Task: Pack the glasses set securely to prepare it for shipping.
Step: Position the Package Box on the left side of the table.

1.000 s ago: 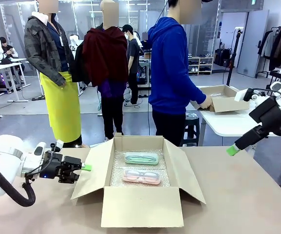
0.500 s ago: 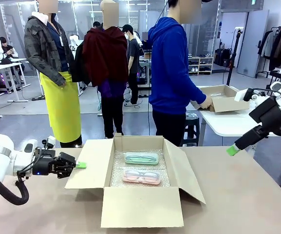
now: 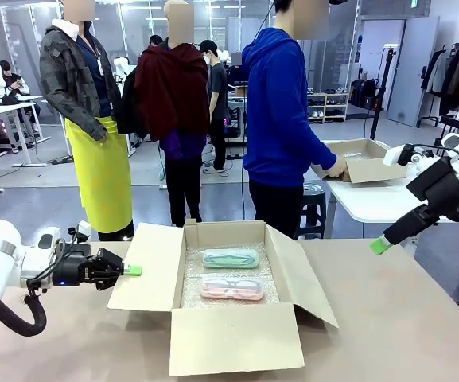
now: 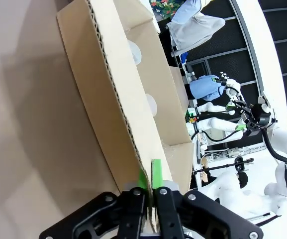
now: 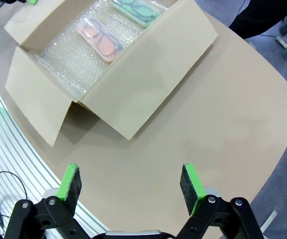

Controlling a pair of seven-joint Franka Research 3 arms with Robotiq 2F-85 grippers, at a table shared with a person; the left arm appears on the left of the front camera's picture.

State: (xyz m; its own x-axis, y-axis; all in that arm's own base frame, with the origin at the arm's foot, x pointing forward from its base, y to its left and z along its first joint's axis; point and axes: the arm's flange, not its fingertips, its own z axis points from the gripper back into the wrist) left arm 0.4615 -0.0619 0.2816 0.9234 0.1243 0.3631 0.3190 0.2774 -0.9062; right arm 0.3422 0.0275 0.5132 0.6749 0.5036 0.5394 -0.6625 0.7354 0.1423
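- Left gripper [image 3: 131, 270] – jaws closed on the edge of the left flap [image 3: 145, 267] of the cardboard box [image 3: 237, 338]; in the left wrist view the green pads [image 4: 156, 174] are seen pinching the corrugated edge
- Right gripper [image 5: 131, 181] – jaws wide apart, nothing held, raised above the table [image 3: 404, 318] at the right side
- Mint-green case [image 3: 231, 259] & pink case [image 3: 231, 288] are laid side by side on bubble wrap [image 3: 193, 274] inside the box – mint farther from the robot, pink nearer

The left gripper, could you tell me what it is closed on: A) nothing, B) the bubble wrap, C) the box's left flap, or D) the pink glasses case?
C: the left gripper pinches the edge of the box's left flap between its green pads.
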